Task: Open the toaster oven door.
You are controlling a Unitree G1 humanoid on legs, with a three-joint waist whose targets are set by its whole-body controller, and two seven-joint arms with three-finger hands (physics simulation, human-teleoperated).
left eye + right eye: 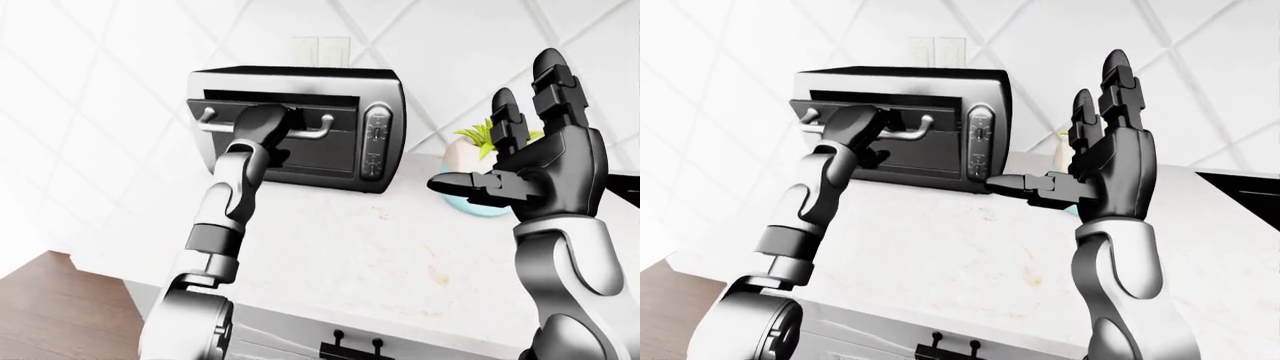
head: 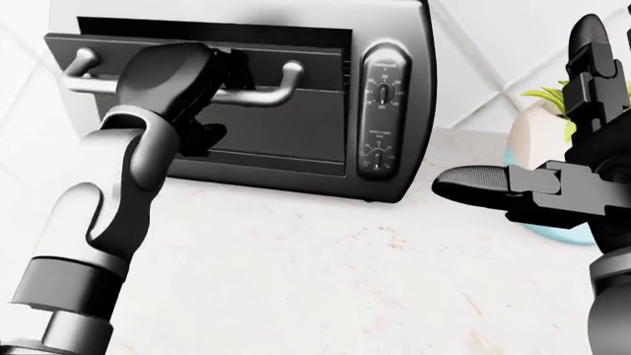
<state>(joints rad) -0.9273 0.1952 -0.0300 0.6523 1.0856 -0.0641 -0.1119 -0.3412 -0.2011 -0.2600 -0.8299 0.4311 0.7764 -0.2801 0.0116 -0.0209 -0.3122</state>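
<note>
A silver and black toaster oven point(image 1: 375, 94) stands on the white counter against the tiled wall. Its dark door point(image 1: 330, 146) is tilted out a little at the top, with a gap along the upper edge. A silver bar handle point(image 1: 318, 135) runs across the door. My left hand point(image 1: 270, 124) is at the middle of the handle, fingers wrapped round the bar, which it partly hides; it also shows in the head view point(image 2: 183, 74). My right hand point(image 1: 530, 161) is held up, open and empty, to the right of the oven, apart from it.
Control knobs point(image 2: 382, 92) run down the oven's right panel. A small potted plant point(image 1: 470, 154) in a white pot on a light blue dish stands to the oven's right, behind my right hand. Drawer handles point(image 1: 355, 343) show below the counter edge. Wood floor point(image 1: 60, 300) lies lower left.
</note>
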